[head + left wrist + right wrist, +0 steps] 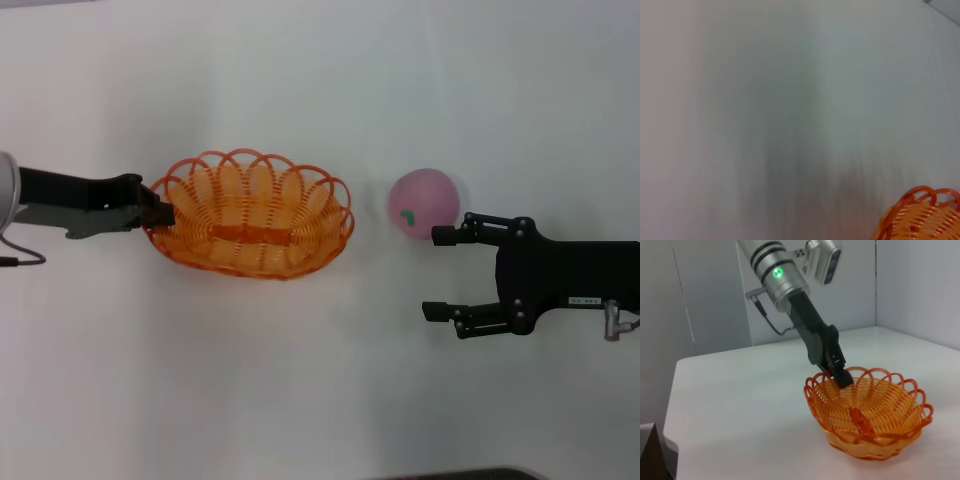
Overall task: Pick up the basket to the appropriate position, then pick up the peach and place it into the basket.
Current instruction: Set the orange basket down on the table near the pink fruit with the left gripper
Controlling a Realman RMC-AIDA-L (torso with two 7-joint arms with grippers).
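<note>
The orange wire basket sits on the white table, left of centre in the head view. My left gripper is shut on the basket's left rim. The right wrist view shows that same grip, the left gripper clamped on the far rim of the basket. A corner of the basket shows in the left wrist view. The pink peach with its green stem mark lies on the table right of the basket. My right gripper is open, its upper finger just beside the peach, its lower finger nearer me.
The white table spreads around the basket and peach. In the right wrist view a table edge and grey wall panels stand behind the left arm.
</note>
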